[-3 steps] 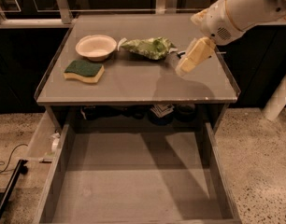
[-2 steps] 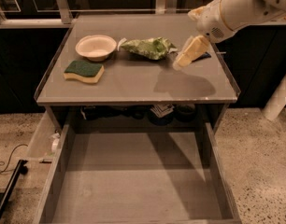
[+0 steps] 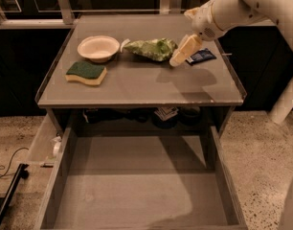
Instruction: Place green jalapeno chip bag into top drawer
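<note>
The green jalapeno chip bag [image 3: 151, 48] is lying crumpled on the desk [image 3: 137, 87], towards the back and about midway across, not in the drawer. A pale bowl [image 3: 98, 48] is sitting just to its left, and a green-and-yellow sponge [image 3: 86, 73] is resting nearer the front left corner. The white arm [image 3: 242, 8] is slanting down from the upper right, and the hand [image 3: 184, 51] is hanging tilted over the desk just beside the right end of the bag, its tip pointing down and left. I cannot tell whether it is touching the foil, but it is spread wide open; it is gripping nothing that I can see. A small dark-blue packet [image 3: 200, 56] is lying right behind the hand, partly hidden by it. Below the desk, the top drawer [image 3: 137, 195] is standing pulled wide open towards me, its flat grey floor showing. A narrow pale side tray [image 3: 43, 143] is sticking out at the left.
</note>
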Robot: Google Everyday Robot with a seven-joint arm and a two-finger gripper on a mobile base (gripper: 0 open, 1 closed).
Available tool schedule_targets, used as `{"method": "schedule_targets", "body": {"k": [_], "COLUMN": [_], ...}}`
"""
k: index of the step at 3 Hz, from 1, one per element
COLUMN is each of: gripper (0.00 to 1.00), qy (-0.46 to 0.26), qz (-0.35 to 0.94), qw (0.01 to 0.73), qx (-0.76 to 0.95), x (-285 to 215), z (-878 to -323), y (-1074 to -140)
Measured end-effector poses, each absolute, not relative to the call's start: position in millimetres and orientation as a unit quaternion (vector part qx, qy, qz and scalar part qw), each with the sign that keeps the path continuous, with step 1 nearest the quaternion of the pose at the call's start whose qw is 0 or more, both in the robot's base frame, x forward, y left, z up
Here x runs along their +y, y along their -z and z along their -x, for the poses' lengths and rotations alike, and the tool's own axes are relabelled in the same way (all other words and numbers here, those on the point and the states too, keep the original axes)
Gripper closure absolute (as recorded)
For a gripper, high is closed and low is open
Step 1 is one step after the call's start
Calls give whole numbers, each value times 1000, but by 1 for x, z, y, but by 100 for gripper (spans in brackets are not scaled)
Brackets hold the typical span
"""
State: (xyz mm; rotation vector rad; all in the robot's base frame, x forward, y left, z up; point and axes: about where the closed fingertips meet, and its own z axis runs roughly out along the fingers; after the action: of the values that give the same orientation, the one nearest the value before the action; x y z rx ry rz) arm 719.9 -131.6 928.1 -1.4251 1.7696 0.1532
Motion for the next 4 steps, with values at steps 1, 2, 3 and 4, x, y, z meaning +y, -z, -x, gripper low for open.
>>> {"method": "schedule_targets", "body": {"k": [1,2,3,4], "gripper": [0,0,0,0], "qy": [-80,-104,-121,-135], "qz": [570,568,573,575], "qw": [418,409,405,400], "qx": [703,706,702,700], "x": [-122,-114,-100,-87], "z": [-736,-748,-758,-765], "y": [-917,-901,-894,-887]}}
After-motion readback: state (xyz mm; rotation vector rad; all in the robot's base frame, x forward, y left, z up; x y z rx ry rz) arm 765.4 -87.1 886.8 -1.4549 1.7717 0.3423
